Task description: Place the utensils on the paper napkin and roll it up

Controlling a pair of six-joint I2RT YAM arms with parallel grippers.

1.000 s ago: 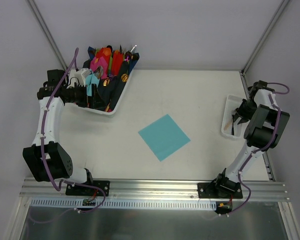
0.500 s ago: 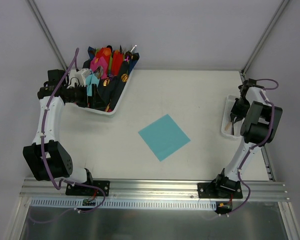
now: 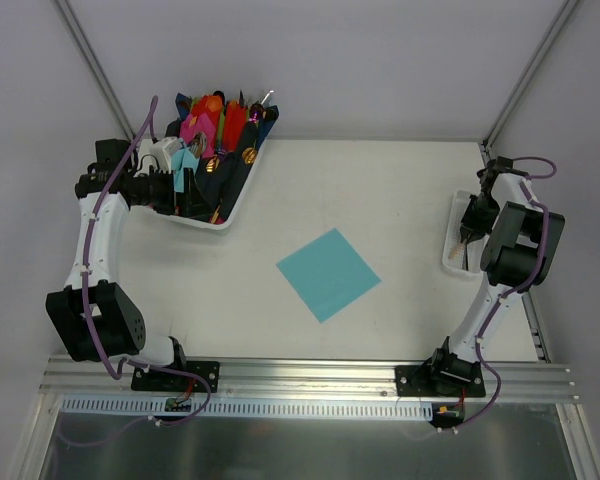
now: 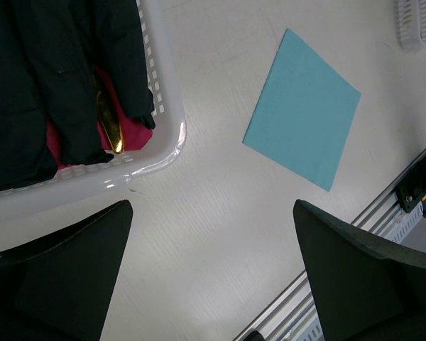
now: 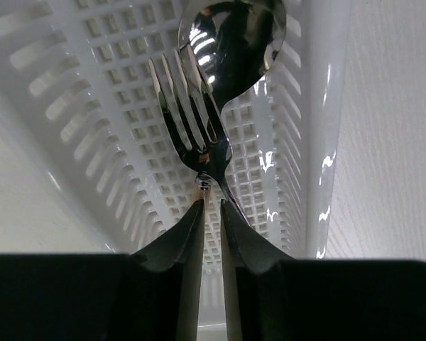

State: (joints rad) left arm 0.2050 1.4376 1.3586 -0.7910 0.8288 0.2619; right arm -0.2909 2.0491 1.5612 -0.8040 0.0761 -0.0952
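Teal paper first: from above, the napkin [image 3: 328,273] lies flat in the middle of the table. The left gripper [image 3: 165,190] is at the big basket [image 3: 225,225] and the right gripper [image 3: 470,228] is down in a small white tray [image 3: 448,245], its grip unreadable from there. The left wrist camera shows its own fingers [image 4: 57,277] spread wide beside the basket rim. Only the right wrist camera shows the steel, with fingers pinched narrow at the handle of a fork [image 5: 192,121] beside a spoon [image 5: 231,42] in the tray.
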